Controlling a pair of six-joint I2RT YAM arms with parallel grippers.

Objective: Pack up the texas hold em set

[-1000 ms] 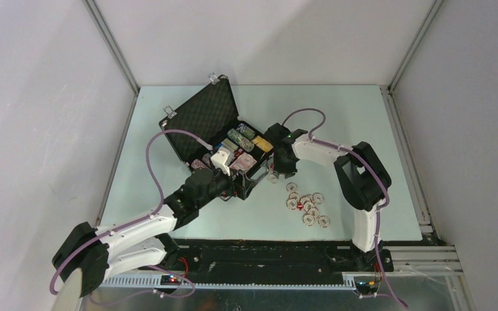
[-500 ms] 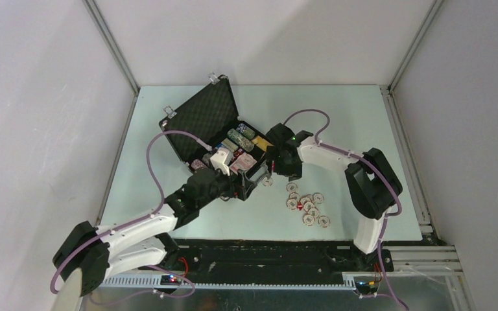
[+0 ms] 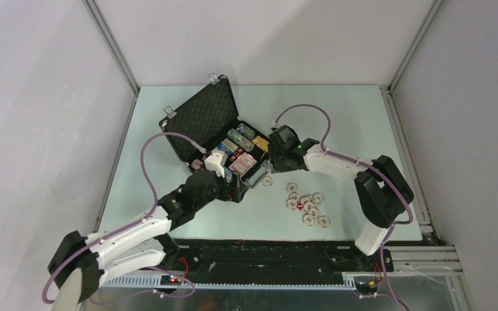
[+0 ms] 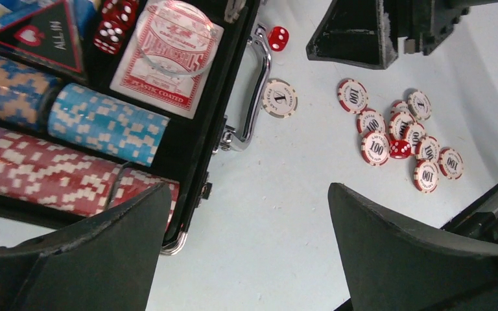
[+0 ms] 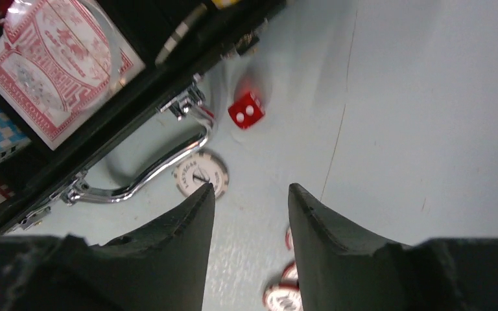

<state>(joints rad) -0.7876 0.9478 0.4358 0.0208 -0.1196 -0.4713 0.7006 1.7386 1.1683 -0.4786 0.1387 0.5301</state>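
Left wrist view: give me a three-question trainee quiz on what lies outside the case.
1. True or false: the case is shut.
2. The lone chip lies: A) inside the case; B) on the table beside the handle; C) in the chip pile.
3. How many red dice lie on the table?
Key: 1. False: its lid stands open. 2. B. 3. Two: one die near the handle, another within the chip pile.
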